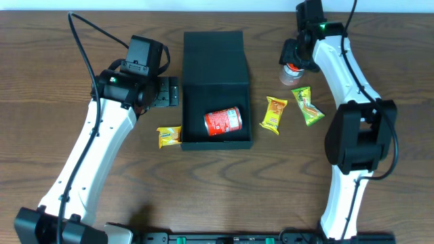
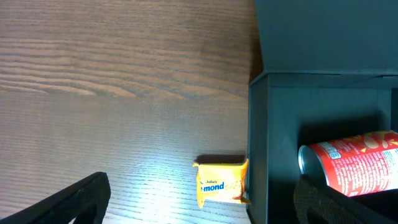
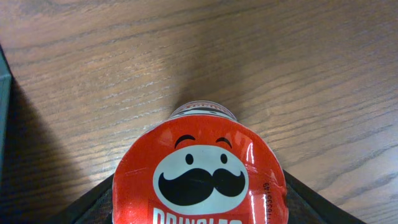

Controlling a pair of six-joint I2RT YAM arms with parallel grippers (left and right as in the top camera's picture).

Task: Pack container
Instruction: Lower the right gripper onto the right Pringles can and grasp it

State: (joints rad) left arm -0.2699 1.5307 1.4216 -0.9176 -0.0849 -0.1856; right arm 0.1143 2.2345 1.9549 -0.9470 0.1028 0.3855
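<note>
Currently, the brown wood-grain surface (image 1: pixel 41 81) carries the dark teal-black, rigid, square-cornered container (image 1: pixel 215 100) at centre, with its lid flap laid back for loading. One red cylindrical snack can (image 1: pixel 223 120) lies inside. The left end effector (image 1: pixel 171 91) stands fully spread and empty beside the container. The right end effector (image 1: pixel 296 59) straddles a second red can (image 3: pixel 199 174). Its fingertips are cut off, so firm contact cannot be confirmed.

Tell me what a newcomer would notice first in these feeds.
First, the open dark container mid-table, with a red can lying on its side inside. Next, the right tool with its fingers either side of a second red can toward the back of the table, right of centre, its moustached face filling the right wrist view. A yellow packet lies against the container's left wall.
</note>
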